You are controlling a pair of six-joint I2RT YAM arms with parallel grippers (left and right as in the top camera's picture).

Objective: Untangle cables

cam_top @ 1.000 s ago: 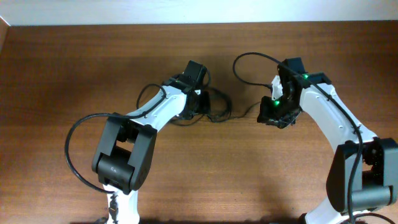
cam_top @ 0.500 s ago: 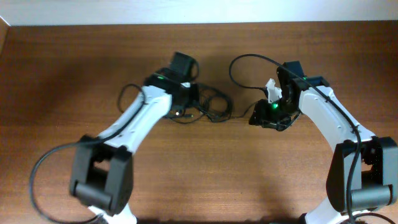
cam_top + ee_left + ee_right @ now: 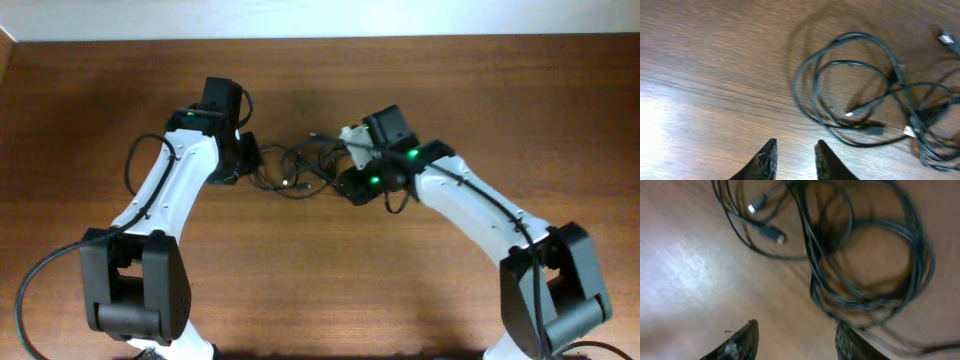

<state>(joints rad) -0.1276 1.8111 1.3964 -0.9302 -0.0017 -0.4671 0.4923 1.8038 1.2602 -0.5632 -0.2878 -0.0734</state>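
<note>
One wood table [image 3: 320,290] carries your tangle. Cables [image 3: 300,172] heaped in loose loops, flat on wood, between both grippers. Left gripper [image 3: 795,155]: jaws slightly apart, empty, over bare wood beside loops. Right gripper [image 3: 797,335]: jaws wide apart, empty, at heap's edge. Silver-tipped plug [image 3: 751,209] lies among loops.

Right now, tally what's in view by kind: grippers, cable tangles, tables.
grippers: 2 (left gripper, right gripper)
cable tangle: 1, cords too knotted to count apart
table: 1
total: 4
</note>
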